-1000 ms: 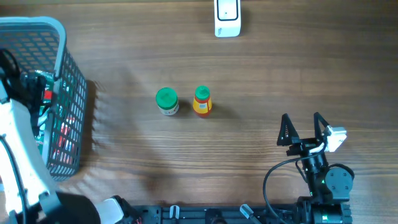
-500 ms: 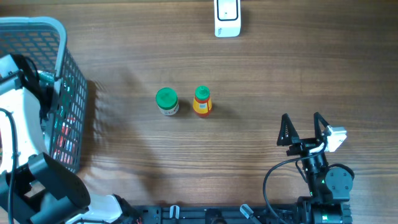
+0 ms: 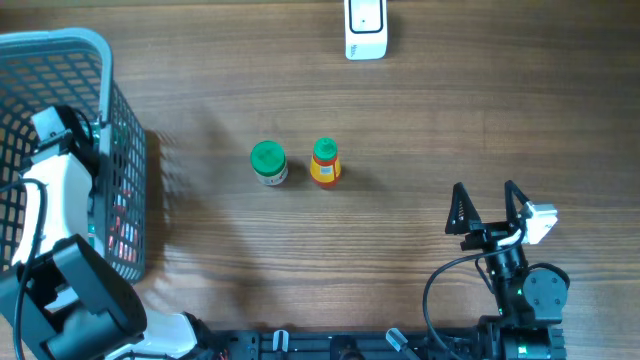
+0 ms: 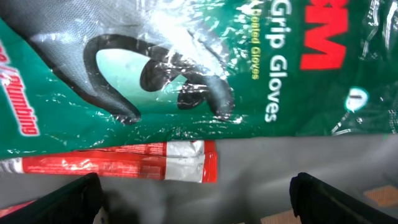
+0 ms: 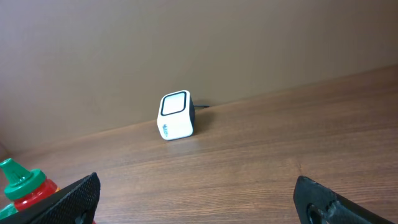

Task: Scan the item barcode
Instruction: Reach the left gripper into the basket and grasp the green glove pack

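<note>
In the left wrist view my left gripper (image 4: 196,190) hangs open inside the basket, just above a green packet of grip gloves (image 4: 205,68) and a red-and-white packet (image 4: 118,168). Nothing is between its fingers (image 4: 74,199). From overhead the left arm (image 3: 62,170) reaches down into the grey plastic basket (image 3: 60,42). My right gripper (image 3: 487,208) stands open and empty near the table's front right. The white barcode scanner (image 3: 366,28) sits at the far edge, also seen in the right wrist view as a white scanner (image 5: 176,116).
A green-lidded jar (image 3: 268,162) and a red-and-yellow bottle with a green cap (image 3: 325,163) stand side by side mid-table. The bottle (image 5: 25,185) shows at the left edge of the right wrist view. The basket's walls close in around the left arm.
The left arm has moved toward the table's front inside the basket and dropped lower. The basket has shifted slightly. The right arm has not moved.
</note>
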Action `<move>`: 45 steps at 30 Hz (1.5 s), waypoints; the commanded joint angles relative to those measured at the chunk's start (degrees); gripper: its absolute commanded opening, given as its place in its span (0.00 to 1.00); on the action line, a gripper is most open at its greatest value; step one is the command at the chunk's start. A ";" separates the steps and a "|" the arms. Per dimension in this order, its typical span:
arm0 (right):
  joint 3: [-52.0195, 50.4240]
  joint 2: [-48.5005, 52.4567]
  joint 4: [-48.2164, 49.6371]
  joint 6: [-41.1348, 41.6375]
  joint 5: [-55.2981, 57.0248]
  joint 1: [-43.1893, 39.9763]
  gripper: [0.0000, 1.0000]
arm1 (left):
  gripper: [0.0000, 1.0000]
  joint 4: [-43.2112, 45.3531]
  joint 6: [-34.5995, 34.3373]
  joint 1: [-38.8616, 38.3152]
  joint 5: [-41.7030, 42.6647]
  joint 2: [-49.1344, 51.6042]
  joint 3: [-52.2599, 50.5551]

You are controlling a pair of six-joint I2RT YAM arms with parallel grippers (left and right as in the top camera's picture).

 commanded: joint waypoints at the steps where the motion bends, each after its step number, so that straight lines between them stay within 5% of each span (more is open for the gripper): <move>1: -0.07 -0.35 0.15 -0.20 -0.85 0.44 1.00 | 1.00 0.35 -9.40 -0.46 -0.52 0.81 -1.22; 10: -0.07 -0.35 0.15 -0.20 -0.85 0.44 1.00 | 1.00 0.98 -27.36 -0.46 -1.20 0.94 -1.25; 18: -0.07 -0.35 0.15 -0.17 -0.85 0.44 1.00 | 1.00 4.33 -27.67 -0.46 -11.32 1.07 -1.25; 33: -0.07 -0.35 0.15 -0.17 -0.85 0.44 0.99 | 1.00 12.22 -27.50 2.93 -10.95 14.80 -1.25; 35: -0.07 -0.35 0.15 -0.20 -0.85 0.44 1.00 | 0.91 13.05 -27.50 2.95 -11.37 15.08 -1.25; 37: -0.07 -0.35 0.15 -0.17 -0.85 0.44 1.00 | 0.71 13.97 -27.47 3.13 -11.43 15.08 -1.25; 39: -0.07 -0.35 0.15 -0.17 -0.85 0.44 1.00 | 0.46 13.99 -27.47 3.30 -11.39 15.23 -1.27; 40: -0.07 -0.35 0.15 -0.17 -0.85 0.44 1.00 | 0.18 13.92 -27.45 3.30 -11.37 15.39 -1.27; 41: -0.07 -0.35 0.15 -0.17 -0.85 0.44 1.00 | 0.04 13.90 -27.23 3.30 -11.41 15.43 -1.27; 45: -0.07 -0.35 0.15 -0.17 -0.85 0.44 1.00 | 0.04 14.05 -24.87 3.30 -10.95 13.68 -0.90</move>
